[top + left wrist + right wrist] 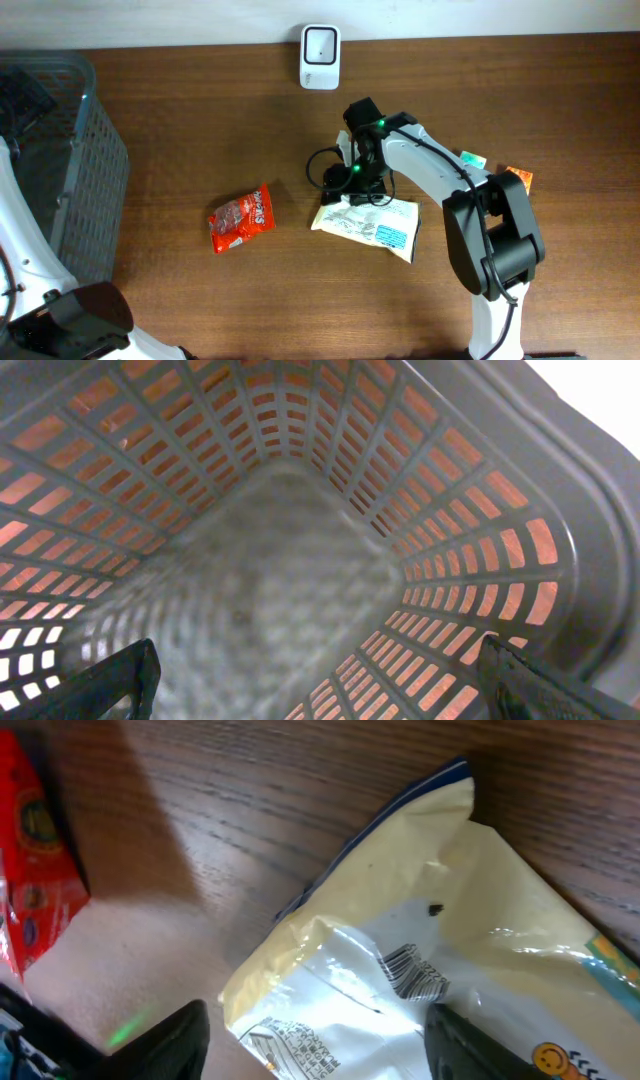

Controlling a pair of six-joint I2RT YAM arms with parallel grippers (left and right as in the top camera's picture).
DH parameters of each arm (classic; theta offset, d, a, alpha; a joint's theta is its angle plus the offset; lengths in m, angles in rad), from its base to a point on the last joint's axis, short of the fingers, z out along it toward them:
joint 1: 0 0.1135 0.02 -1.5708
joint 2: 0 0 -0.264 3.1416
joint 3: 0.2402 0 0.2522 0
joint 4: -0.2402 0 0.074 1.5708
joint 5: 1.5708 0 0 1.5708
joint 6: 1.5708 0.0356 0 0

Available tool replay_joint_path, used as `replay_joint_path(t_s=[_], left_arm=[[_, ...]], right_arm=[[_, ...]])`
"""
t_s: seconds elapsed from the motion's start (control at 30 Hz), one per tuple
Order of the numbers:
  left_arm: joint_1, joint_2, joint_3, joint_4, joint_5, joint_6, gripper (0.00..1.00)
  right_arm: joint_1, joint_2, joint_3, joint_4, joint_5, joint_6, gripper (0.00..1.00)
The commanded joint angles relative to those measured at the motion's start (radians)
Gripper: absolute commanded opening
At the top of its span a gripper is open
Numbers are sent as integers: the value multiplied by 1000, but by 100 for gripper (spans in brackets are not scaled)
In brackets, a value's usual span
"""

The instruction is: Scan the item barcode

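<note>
The cream snack packet (368, 222) is found lying flat on the bench (180, 120), its barcode (412, 970) facing up, with a red snack packet (241, 217) nearby. The right hand (315, 1045) is held just over the cream packet — fingers spread, nothing grasped. The left hand (325, 685) is seen inside the grey basket (560, 510), fully released. A white scanner (320, 55) is stationed at the bench's far edge — well apart.

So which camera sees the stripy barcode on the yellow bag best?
The right wrist view: the barcode on the pale yellow bag is close and big there. Overhead shows the bag, but its barcode is too small to make out. The left wrist view sees only the basket.
</note>
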State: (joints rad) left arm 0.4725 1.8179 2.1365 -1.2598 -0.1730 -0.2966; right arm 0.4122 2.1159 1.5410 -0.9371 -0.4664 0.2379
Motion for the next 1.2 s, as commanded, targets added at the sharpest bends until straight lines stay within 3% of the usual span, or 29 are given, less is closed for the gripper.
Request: replay_joint_path(t_s=[0.0, 0.23, 0.3, 0.4, 0.43, 0.7, 1.07, 1.13, 1.17], left_arm=[[2, -1, -1, 1, -4, -10, 99], [2, -1, -1, 1, -4, -10, 99], [2, -1, -1, 1, -4, -10, 99], [2, -1, -1, 1, -4, -10, 99], [2, -1, -1, 1, -4, -10, 99], [2, -1, -1, 1, -4, -10, 99], [2, -1, -1, 1, -4, -10, 99], [2, -1, -1, 1, -4, -10, 99], [2, -1, -1, 1, -4, -10, 99]], right_arm=[[-8, 28, 59, -6, 56, -126, 64], [-4, 28, 356, -220, 271, -197, 42], [2, 28, 366, -239, 287, -206, 31], [29, 34, 332, -251, 287, -203, 6], [43, 34, 309, -241, 291, -191, 4], [98, 36, 170, -120, 344, -58, 4], [34, 136, 182, -78, 337, 60, 4], [25, 138, 182, -66, 325, 60, 13], [23, 141, 182, -54, 319, 58, 24]])
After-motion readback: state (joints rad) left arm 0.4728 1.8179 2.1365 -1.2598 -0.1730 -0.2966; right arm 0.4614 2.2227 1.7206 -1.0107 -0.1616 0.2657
